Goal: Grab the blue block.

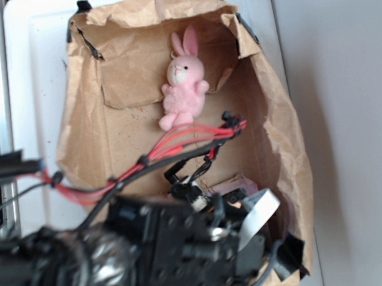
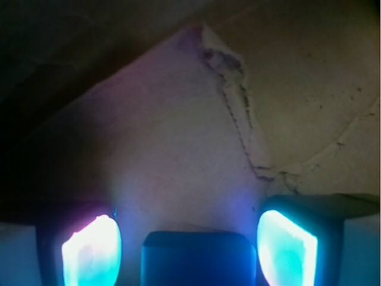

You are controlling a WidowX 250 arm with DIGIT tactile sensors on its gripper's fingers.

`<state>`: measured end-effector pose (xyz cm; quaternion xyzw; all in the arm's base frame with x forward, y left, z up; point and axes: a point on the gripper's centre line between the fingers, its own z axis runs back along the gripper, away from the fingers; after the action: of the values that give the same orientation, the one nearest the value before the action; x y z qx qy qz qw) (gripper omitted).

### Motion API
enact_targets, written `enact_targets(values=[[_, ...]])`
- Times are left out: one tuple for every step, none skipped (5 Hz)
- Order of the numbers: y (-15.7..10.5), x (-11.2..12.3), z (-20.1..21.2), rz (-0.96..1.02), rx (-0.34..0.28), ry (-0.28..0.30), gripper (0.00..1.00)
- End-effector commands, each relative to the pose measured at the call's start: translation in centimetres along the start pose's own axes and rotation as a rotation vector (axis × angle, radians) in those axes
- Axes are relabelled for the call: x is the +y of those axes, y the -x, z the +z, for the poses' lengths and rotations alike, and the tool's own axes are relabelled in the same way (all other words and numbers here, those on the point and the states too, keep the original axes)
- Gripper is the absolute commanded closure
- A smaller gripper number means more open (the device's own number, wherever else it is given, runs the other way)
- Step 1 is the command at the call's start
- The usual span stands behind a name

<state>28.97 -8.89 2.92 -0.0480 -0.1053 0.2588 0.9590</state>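
the exterior view is bright and washed out, the white surface glaring, the near arm blurred. the wrist view is dim and soft, dark in its top left corner, the fingertips glowing cyan.

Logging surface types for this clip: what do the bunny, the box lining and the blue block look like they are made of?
Bunny: pink plush, fuzzy pile. Lining: brown kraft paper, matte, creased, with torn edges. Blue block: smooth with rounded corners, perhaps plastic or painted wood; the wrist view is too dim to tell.

pink plush bunny | brown paper lining | red and black cables | dark blue block
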Motion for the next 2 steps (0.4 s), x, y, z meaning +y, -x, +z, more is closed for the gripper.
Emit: enact_targets(values=[[0.96, -1.24, 2.75, -0.052, -0.014, 0.080, 0.00], [1.41, -1.54, 3.02, -0.055, -0.011, 0.091, 0.00]])
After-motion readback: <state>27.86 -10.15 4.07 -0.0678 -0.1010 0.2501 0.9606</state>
